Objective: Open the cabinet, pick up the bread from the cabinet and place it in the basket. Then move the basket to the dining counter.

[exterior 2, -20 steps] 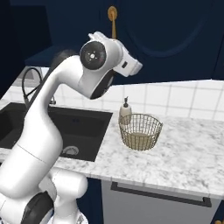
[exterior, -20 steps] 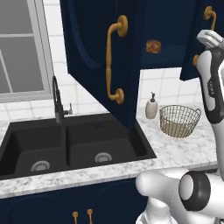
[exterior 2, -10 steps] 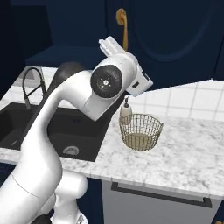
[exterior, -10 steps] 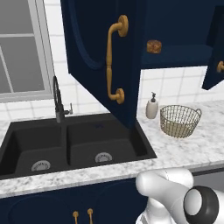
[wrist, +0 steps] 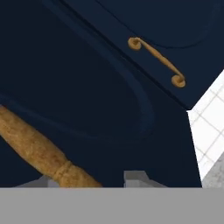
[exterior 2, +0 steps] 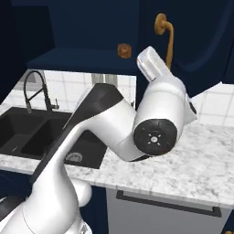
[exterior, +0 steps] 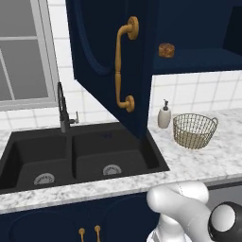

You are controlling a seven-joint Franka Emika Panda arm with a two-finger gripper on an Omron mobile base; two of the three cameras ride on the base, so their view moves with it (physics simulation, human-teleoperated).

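Bread (exterior: 166, 49): sitting on the open cabinet (exterior: 106, 61) shelf, upper right; roundish, no clear long axis.
Basket (exterior: 194, 130): resting upright on worktop (exterior: 203, 158), right.
Jaws: cannot tell.
Change: arm is swinging lower right; right door is standing wider.

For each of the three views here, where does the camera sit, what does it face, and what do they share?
Left base view: behind the arm to its left, facing the black sink, open cabinet door, bread, basket; white arm at lower right.
Right base view: behind to its right, facing the same shelf and bread; the arm rises through the middle.
Hand view: on the hand, close to a brass handle on a navy door.
Shared: both base views see bread and sink.
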